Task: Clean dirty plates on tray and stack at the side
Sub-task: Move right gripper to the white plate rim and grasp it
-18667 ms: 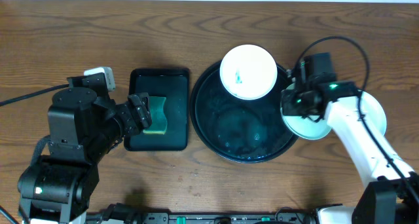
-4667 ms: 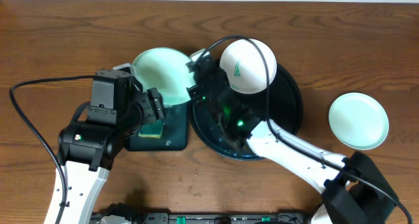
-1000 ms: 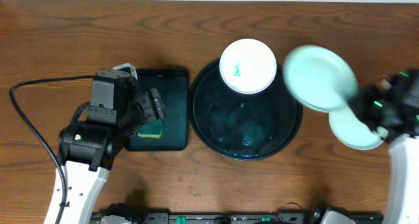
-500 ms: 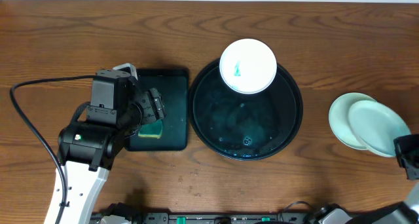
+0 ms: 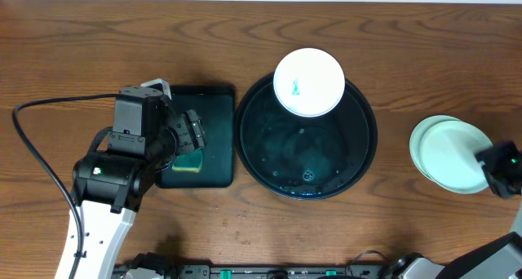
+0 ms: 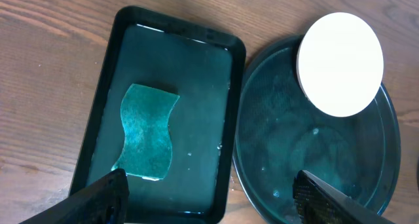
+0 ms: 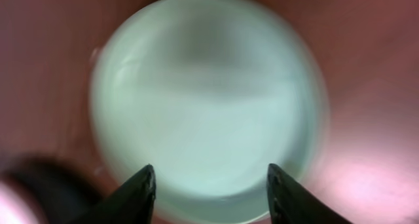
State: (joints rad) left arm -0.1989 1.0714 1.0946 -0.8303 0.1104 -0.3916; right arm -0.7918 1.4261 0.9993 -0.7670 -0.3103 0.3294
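One white plate [image 5: 307,83] with a green smear rests on the far rim of the round black tray [image 5: 269,161]; it also shows in the left wrist view [image 6: 340,63]. Two pale teal plates [image 5: 447,152] lie stacked, slightly offset, on the wood tabletop at the right. My right gripper [image 5: 496,166] is at the stack's right edge. In the blurred right wrist view its fingers [image 7: 209,188] are spread open over the top plate [image 7: 206,93]. My left gripper [image 5: 192,136] is open and empty above the rectangular tray, its fingers [image 6: 209,198] wide apart.
A small rectangular black tray [image 5: 216,99] left of the round tray holds a green sponge [image 6: 147,132] in shallow water. The round tray [image 6: 314,152] is wet. A black cable [image 5: 49,108] runs from the left arm across the table's left side.
My right gripper carried a plate from above the round tray to the right and lowered it onto the plate on the table. The plate now lies flat. The left arm has moved down.
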